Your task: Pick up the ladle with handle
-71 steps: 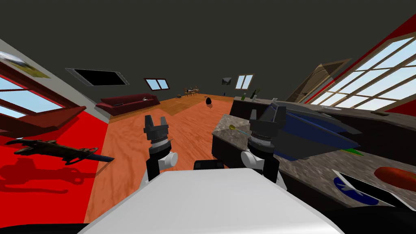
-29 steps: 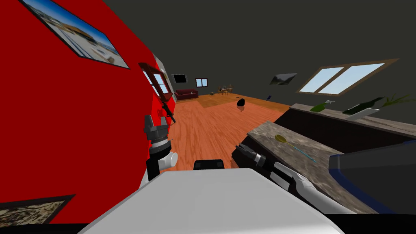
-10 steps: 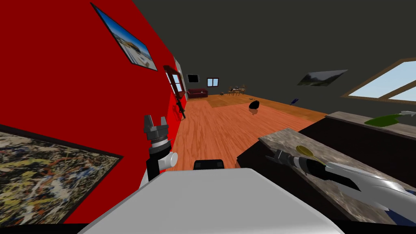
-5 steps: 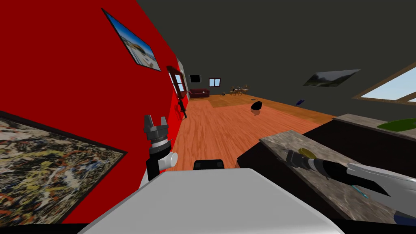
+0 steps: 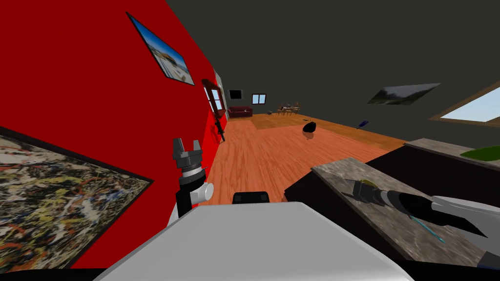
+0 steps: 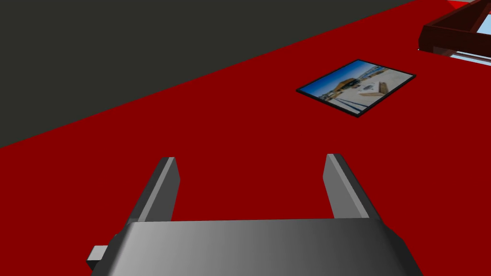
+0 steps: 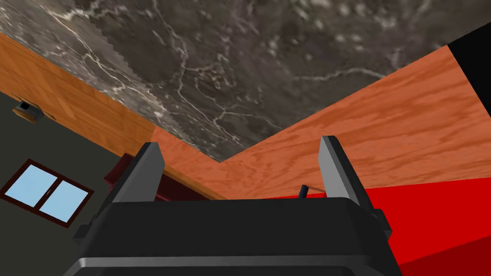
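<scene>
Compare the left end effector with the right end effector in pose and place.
The left end effector points up beside the red wall; the right end effector lies stretched low over the stone counter. The left stands far from the ladle; the right is at its bowl end. Both have open fingers with nothing between them.

Right gripper point(image 5: 350, 183), upright before the chest seven seconds ago, now stretches low across the dark, grey-veined stone table point(image 5: 337, 168). Over the last second it has slid onto the olive-yellow bowl of the thin, teal-handled ladle point(image 5: 426, 228), covering most of it, while more of the handle shows behind the forearm. The robot has meanwhile turned, bringing the red wall point(image 5: 97, 97) close on its left.
</scene>
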